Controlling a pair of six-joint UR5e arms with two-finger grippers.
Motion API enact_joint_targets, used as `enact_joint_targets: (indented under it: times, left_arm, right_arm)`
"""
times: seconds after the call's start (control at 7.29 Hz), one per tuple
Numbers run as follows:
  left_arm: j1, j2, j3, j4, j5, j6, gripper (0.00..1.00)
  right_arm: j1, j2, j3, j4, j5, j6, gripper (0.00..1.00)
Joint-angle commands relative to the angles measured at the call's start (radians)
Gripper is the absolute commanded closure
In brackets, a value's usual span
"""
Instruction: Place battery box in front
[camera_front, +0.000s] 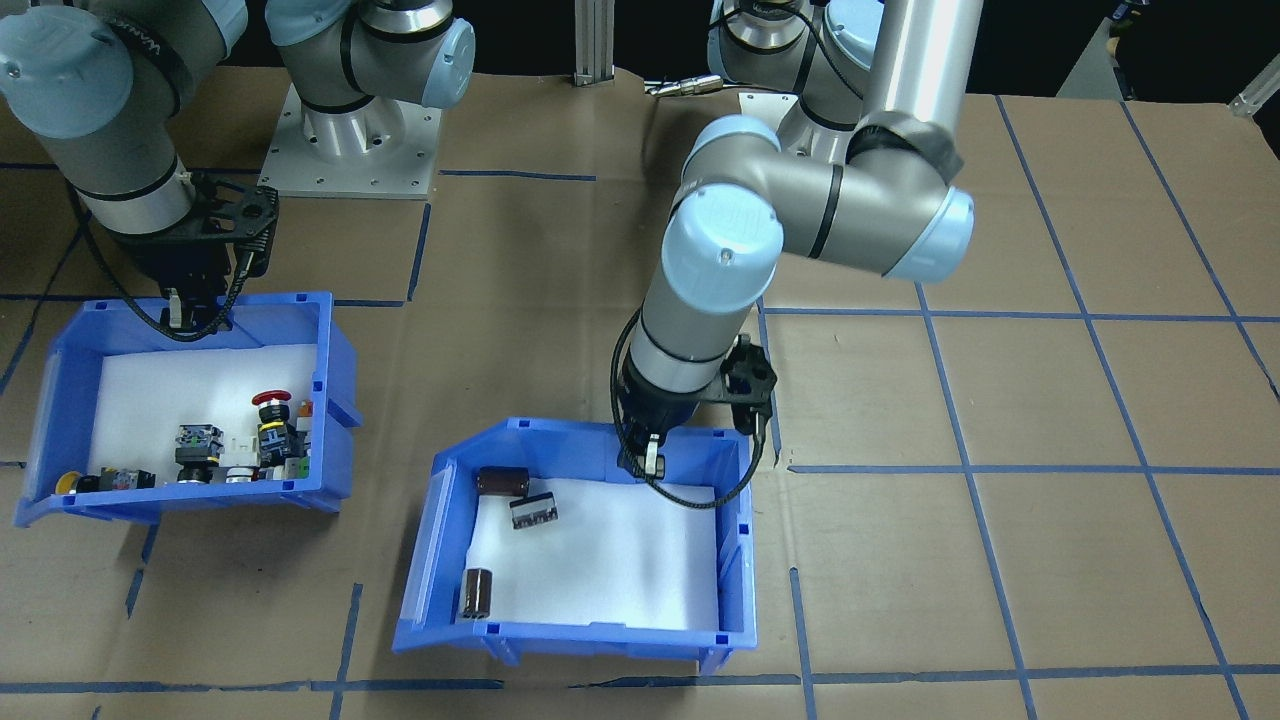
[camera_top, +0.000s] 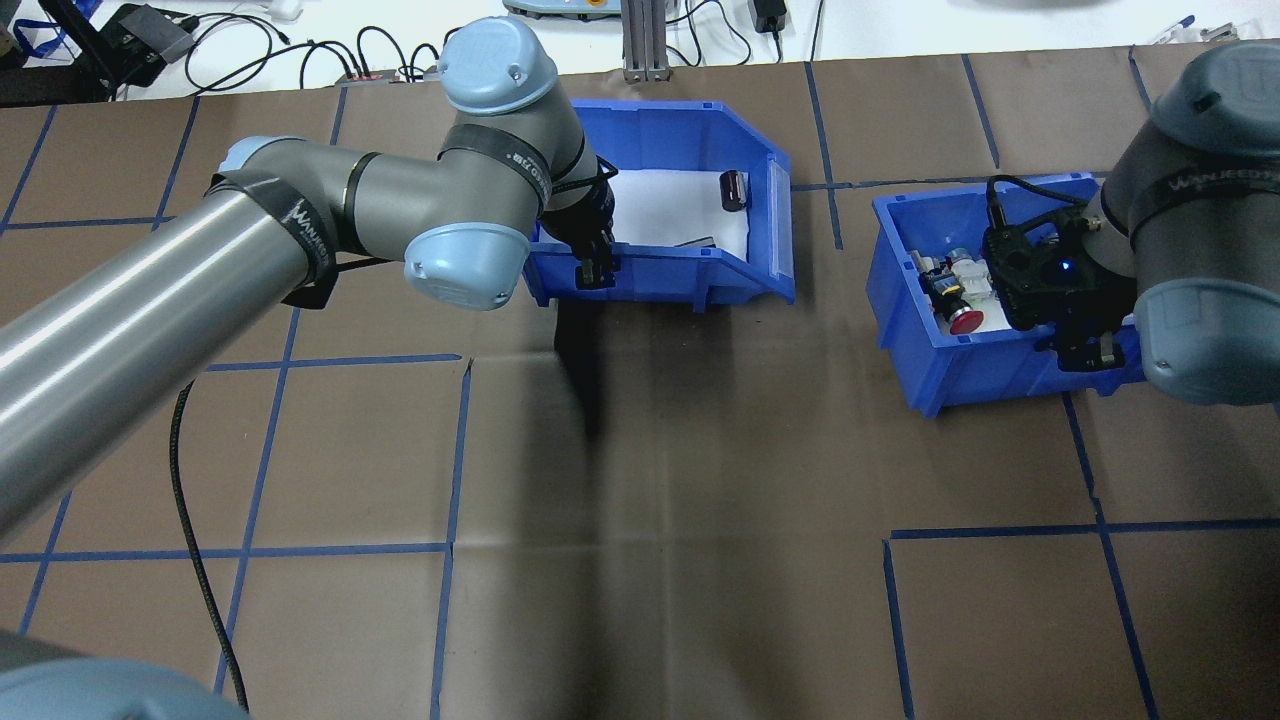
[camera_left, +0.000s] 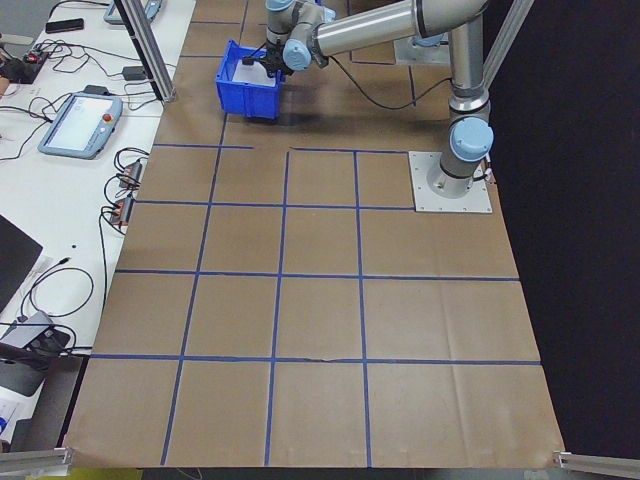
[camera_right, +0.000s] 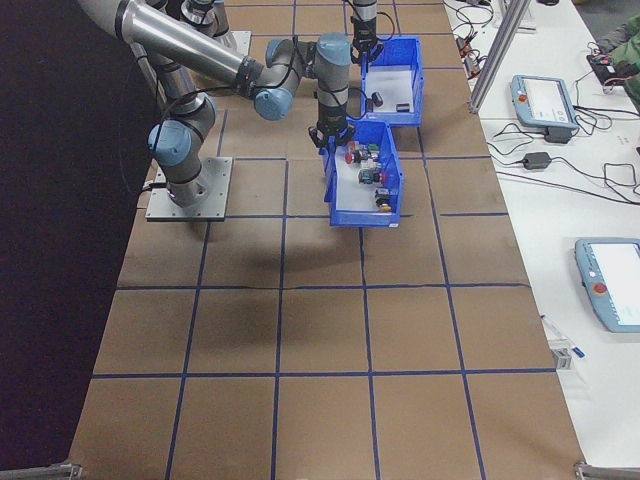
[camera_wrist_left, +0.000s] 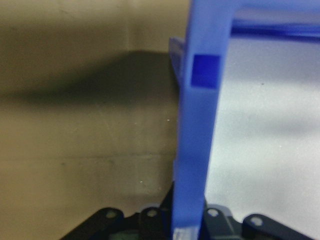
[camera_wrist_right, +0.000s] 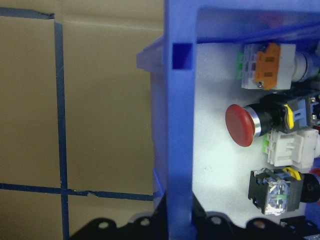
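Brown paper table (camera_front: 1050, 560), blue tape grid; white benches with pendants and cables beside it. Battery box (camera_front: 590, 625) sat mid-table, just beside switch bin (camera_front: 190, 500). Left gripper (camera_front: 650, 462) clamped the box's back wall. Right gripper (camera_front: 195, 312) clamped the bin's back wall. Three dark cylinders lay inside the box.

Six cameras here. One hangs behind the robot looking forward and down over the table (camera_top: 700, 480). One sits across from it, facing the bases, steep angle. Two more are high up at each table end, far back, looking along it. Both wrist cams are jammed right against a blue bin wall. The battery box (camera_front: 590, 545) shows in five of the six.
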Motion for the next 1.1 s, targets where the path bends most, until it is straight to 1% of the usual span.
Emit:
enact_joint_targets:
  times: [0.0, 0.14, 0.27, 0.41, 0.55, 0.69, 0.82, 0.96]
  left_arm:
    - [-0.006, -0.046, 0.063, -0.005, -0.006, -0.006, 0.87]
    - [-0.006, -0.058, 0.064, 0.0, 0.005, -0.006, 0.57]
    - [-0.004, -0.063, 0.069, 0.003, 0.027, 0.009, 0.32]
    - [-0.006, -0.063, 0.067, 0.003, 0.072, 0.009, 0.2]
    - [-0.006, -0.055, 0.069, 0.001, 0.072, 0.012, 0.2]
    - [-0.001, -0.028, 0.075, -0.005, 0.069, 0.038, 0.2]
    - [-0.006, -0.008, 0.098, -0.044, 0.074, 0.123, 0.2]
    - [-0.004, 0.036, 0.121, -0.146, 0.093, 0.252, 0.2]
  right_arm:
    - [0.0, -0.001, 0.009, -0.001, 0.0, 0.008, 0.96]
    - [0.0, -0.005, 0.023, -0.001, 0.0, 0.021, 0.96]
    - [0.002, -0.036, 0.047, 0.0, -0.001, 0.025, 0.96]
    - [0.003, -0.082, 0.078, 0.003, -0.001, 0.034, 0.96]
    - [0.006, -0.128, 0.125, 0.005, -0.001, 0.038, 0.96]
    - [0.013, -0.193, 0.17, 0.014, 0.008, 0.098, 0.96]
    - [0.026, -0.256, 0.219, 0.017, 0.053, 0.154, 0.96]
    - [0.049, -0.309, 0.263, 0.016, 0.057, 0.165, 0.96]
